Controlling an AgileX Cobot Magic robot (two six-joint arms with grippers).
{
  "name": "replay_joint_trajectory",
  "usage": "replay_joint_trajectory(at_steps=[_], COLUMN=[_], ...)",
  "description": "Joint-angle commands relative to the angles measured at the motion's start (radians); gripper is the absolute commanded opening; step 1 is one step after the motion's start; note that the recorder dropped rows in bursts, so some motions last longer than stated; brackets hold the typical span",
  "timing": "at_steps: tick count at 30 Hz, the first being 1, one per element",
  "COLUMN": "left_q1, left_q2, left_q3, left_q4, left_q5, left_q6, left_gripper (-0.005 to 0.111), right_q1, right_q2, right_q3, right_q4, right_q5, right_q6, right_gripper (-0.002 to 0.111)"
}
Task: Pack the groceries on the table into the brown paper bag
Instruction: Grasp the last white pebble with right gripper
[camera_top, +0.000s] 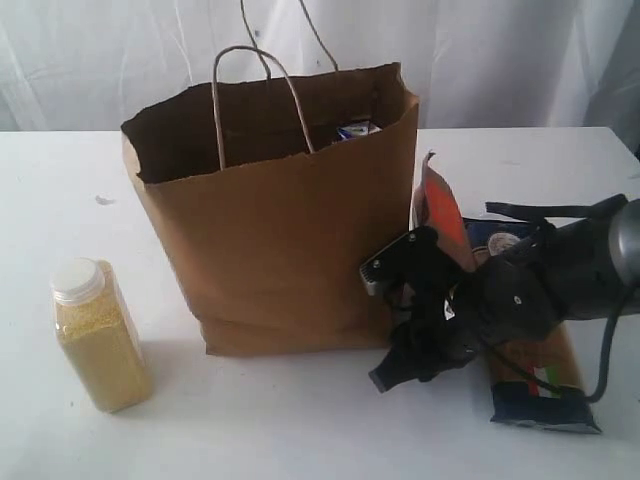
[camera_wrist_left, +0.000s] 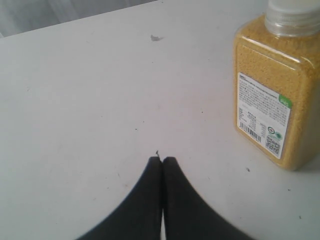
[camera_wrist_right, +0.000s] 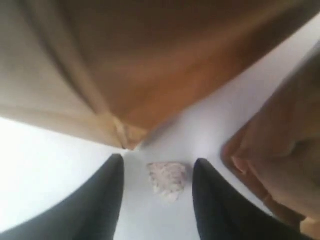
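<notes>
The brown paper bag (camera_top: 280, 230) stands upright in the middle of the table (camera_top: 300, 420), and a small blue-white carton (camera_top: 357, 128) shows inside its top. A yellow-grain bottle with a white cap (camera_top: 100, 335) (camera_wrist_left: 275, 90) stands to the bag's left. My left gripper (camera_wrist_left: 162, 159) is shut and empty over bare table beside the bottle. My right gripper (camera_top: 382, 325) (camera_wrist_right: 157, 167) is open and empty, low at the bag's right bottom corner (camera_wrist_right: 125, 140). The brown pouch with orange label (camera_top: 437, 205) (camera_wrist_right: 280, 165) leans just beside it. The spaghetti pack (camera_top: 545, 385) lies under the right arm.
A small pale patch (camera_wrist_right: 167, 180) marks the table between the right fingers. The bag's cord handles (camera_top: 255, 100) stick up above its rim. A small mark (camera_top: 104, 200) lies on the table at far left. White curtains hang behind.
</notes>
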Motion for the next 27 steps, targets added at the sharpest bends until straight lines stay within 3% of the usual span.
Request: replay_joint_trajectory(at_steps=[1,6,8,27], left_q1=[0.004,0.004,0.004,0.004], left_q2=[-0.005,-0.005,-0.005,-0.005], left_q3=[0.004,0.004,0.004,0.004], left_q4=[-0.01,-0.01,-0.01,-0.01], left_q5=[0.0,0.0,0.0,0.0], left_q6=[-0.001,-0.001,-0.001,-0.001], left_gripper=[0.0,0.0,0.0,0.0], right_q1=[-0.004,-0.004,-0.004,0.021], right_q2=[0.027,0.041,0.041,-0.203], right_q3=[0.002,0.002,0.002,0.004], right_q4=[-0.005,0.013,0.033,0.084], right_q5=[0.005,0.061,0.099,0.406], right_q6=[-0.009,-0.009,-0.009,0.043], right_gripper=[0.033,0.005,0.0,0.0])
